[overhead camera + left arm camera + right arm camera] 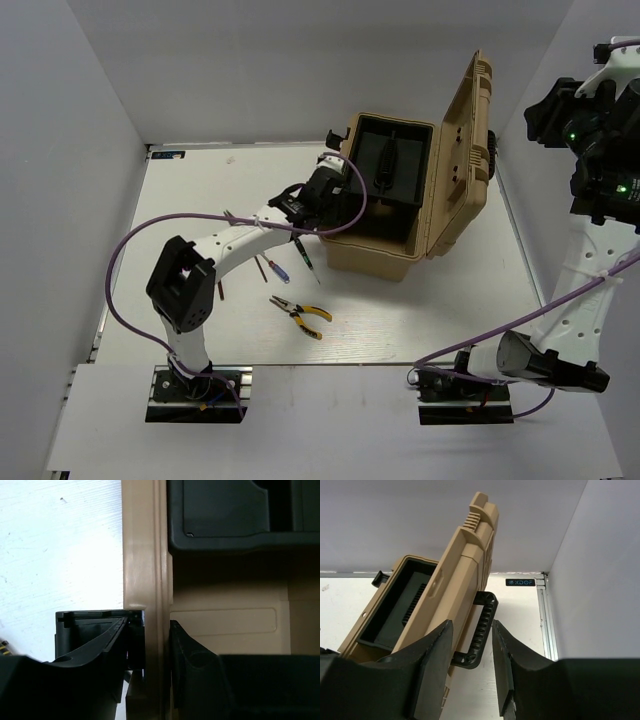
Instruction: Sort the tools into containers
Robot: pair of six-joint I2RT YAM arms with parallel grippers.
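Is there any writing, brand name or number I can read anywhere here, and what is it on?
"XDOF": on the small dark label at the far edge of the table, seen in the right wrist view.
The corner sticker at the table's far left in the top view is too small to read.
No readable text shows on the tan case.

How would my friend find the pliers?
Start at the big tan toolbox with its lid open. On the white table to its near left lie the pliers. Only they have two yellow handles; the neighbouring screwdrivers are single thin sticks.
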